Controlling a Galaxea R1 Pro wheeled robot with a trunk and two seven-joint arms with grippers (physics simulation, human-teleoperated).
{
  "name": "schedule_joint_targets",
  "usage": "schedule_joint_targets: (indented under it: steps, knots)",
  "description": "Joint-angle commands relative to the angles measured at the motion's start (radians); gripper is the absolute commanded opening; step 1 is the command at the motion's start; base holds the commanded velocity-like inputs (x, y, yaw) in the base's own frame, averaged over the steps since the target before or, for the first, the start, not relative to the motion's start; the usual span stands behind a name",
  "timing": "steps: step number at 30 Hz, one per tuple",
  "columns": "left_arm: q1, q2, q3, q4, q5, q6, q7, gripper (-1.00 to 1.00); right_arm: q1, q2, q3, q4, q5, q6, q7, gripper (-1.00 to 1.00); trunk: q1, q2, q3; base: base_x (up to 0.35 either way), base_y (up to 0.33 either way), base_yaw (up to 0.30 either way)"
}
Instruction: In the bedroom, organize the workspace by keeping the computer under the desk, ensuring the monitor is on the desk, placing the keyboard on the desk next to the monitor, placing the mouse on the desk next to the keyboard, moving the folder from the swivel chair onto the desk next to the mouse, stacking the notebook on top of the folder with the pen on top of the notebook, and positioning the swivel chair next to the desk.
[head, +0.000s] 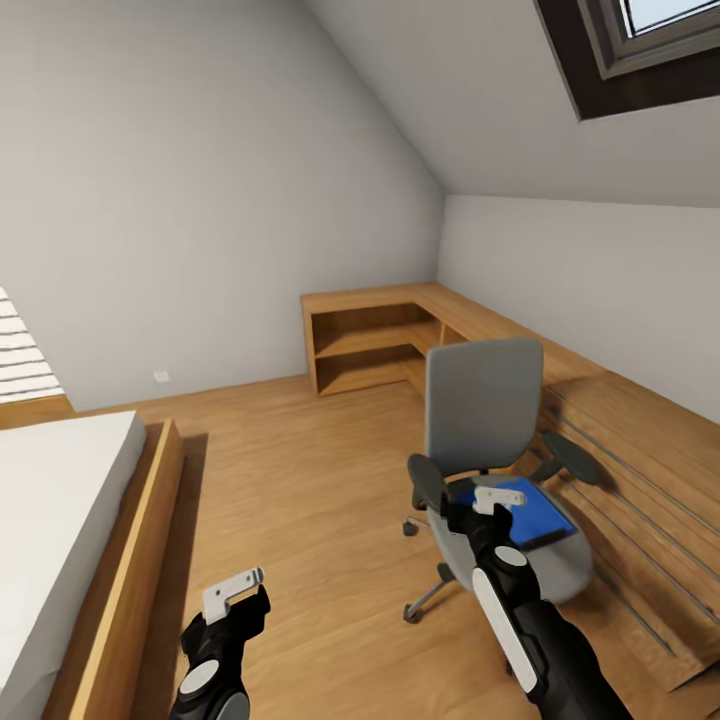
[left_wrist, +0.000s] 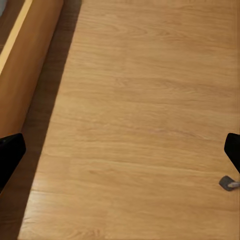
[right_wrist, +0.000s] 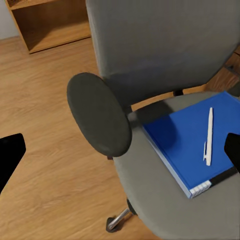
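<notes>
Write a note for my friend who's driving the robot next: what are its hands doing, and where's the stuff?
Left gripper: open, empty, over bare floor by the bed.
Right gripper: open, empty, above the swivel chair.
Folder lies on the chair seat, pen on top of it.
Done: nothing seen yet.
Left: move folder and pen to the desk, then the rest.

Blue folder (right_wrist: 187, 142), white pen (right_wrist: 208, 137), grey swivel chair (right_wrist: 165, 45)
</notes>
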Motion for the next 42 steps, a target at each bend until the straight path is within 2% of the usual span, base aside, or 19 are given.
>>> schedule_joint_targets:
  steps: [1,9,11,12,16,21,24,32,38,42]
  knots:
    - [-0.001,0.001,-0.005,-0.002,0.003,0.003,0.007,1.00,-0.001,-0.001,0.000,-0.002,-0.009,0.003,-0.009,1.00,0.000,-0.001,-0.001,0.289,0.000,0.000]
    - [-0.001,0.001,-0.009,-0.002,0.002,0.003,0.006,1.00,-0.001,-0.011,-0.044,0.000,-0.009,0.003,-0.009,1.00,0.000,-0.001,-0.001,0.229,0.000,0.000]
    - [-0.001,0.001,-0.009,-0.002,0.002,0.003,0.007,1.00,-0.001,-0.013,-0.061,0.001,-0.009,0.004,-0.008,1.00,0.000,-0.001,-0.001,0.084,0.000,0.000]
    - [-0.001,0.001,-0.009,-0.002,0.002,0.003,0.007,1.00,-0.001,-0.016,-0.095,0.001,-0.009,0.004,-0.008,1.00,0.000,-0.001,-0.001,0.031,0.000,0.000]
    - [-0.001,0.001,-0.010,-0.002,0.002,0.003,0.006,1.00,-0.001,-0.018,-0.139,0.014,-0.009,0.004,-0.007,1.00,0.000,-0.001,-0.001,0.053,0.000,0.000]
    - [-0.001,0.001,-0.027,-0.003,0.000,0.002,0.006,1.00,-0.001,-0.023,-0.164,0.041,-0.009,0.005,-0.006,1.00,0.000,-0.001,-0.001,0.208,0.000,0.000]
    - [-0.001,0.001,-0.032,-0.003,0.000,0.002,0.006,1.00,-0.002,-0.032,-0.169,0.059,-0.009,0.005,-0.005,1.00,0.000,-0.001,-0.001,0.283,0.000,0.000]
    - [-0.001,0.001,-0.036,-0.003,0.000,0.002,0.007,1.00,-0.009,-0.076,-0.176,0.169,-0.009,-0.001,-0.004,1.00,0.000,-0.001,-0.001,0.305,-0.024,0.000]
    - [-0.001,0.001,-0.037,-0.003,0.000,0.002,0.007,1.00,-0.019,-0.097,-0.177,0.237,-0.009,-0.047,-0.004,1.00,0.000,-0.001,-0.001,0.274,-0.064,0.000]
    - [-0.001,0.001,-0.036,-0.003,0.000,0.003,0.007,1.00,-0.049,-0.116,-0.177,0.304,-0.009,-0.068,-0.004,1.00,0.000,-0.001,-0.001,0.097,-0.026,0.000]
